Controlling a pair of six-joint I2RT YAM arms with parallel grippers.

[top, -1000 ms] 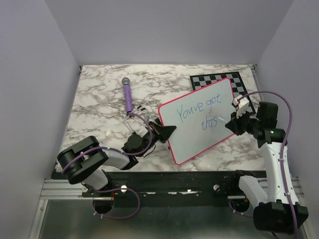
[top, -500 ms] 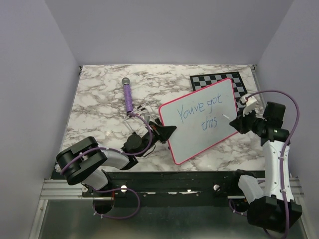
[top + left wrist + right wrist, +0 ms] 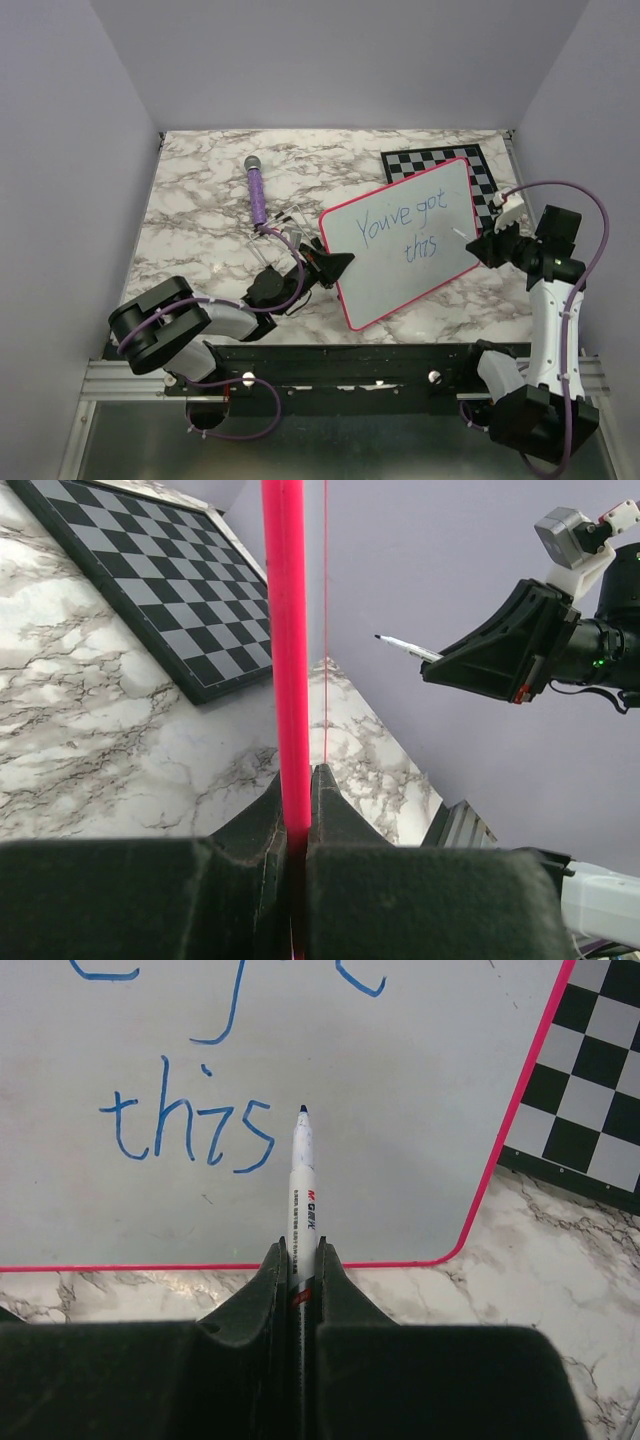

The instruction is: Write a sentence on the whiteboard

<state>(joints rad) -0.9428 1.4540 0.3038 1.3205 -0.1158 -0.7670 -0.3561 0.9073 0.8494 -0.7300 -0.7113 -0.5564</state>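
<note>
The whiteboard is white, rimmed pink-red; its sentence is blue. The chessboard is checkered black and grey, the surface grey-veined white marble, the marker white.

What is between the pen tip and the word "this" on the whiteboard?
Only a bare strip of whiteboard. The right wrist view shows the pen tip just right of the word.
</note>
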